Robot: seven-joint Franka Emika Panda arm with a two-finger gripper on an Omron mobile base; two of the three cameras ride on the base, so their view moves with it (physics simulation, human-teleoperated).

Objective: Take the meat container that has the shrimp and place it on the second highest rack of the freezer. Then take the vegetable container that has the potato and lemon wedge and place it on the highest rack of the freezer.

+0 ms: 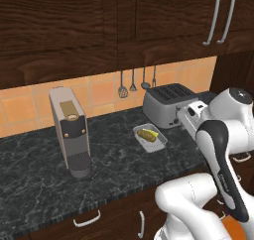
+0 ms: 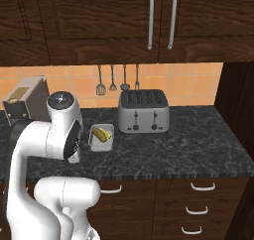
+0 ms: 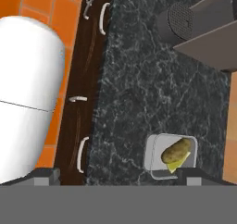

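While the pincer [image 3: 118, 181] hangs above the dark marbled table [image 3: 139, 79] with its jaws spread wide and nothing between them, the vegetable container [image 3: 157, 150] lies just ahead of its right-hand tip in the hand view. It is a shallow, pale tray, and in it rest the potato [image 3: 176, 150] and, tucked under the potato's lower edge, the lemon wedge [image 3: 175, 164]. The two dark fingertips [image 3: 46, 176] show only as low stubs at the bottom of that view, well apart from one another.

Farther out from the pincer on the same surface stands a grey coffee machine [image 3: 203, 28], its round base toward the camera. To the pincer's other side the table's front edge drops to dark wooden drawer fronts [image 3: 88, 102] with pale curved handles, and beyond them lies an orange tiled floor [image 3: 55, 5].

From the base views, the table [image 1: 109, 159] runs along a wall of orange tiles [image 1: 99, 92] under dark wooden cupboards [image 1: 74, 26] with long grey handles. The tray [image 1: 150, 138] sits out on the black stone between the coffee machine [image 1: 69, 130] and a silver toaster [image 1: 166, 104], apart from both. Four utensils [image 1: 134, 83] hang on the wall behind the toaster. In the right base view the tray [image 2: 101, 137] lies just beside the white arm's wrist, left of the toaster [image 2: 144, 111].
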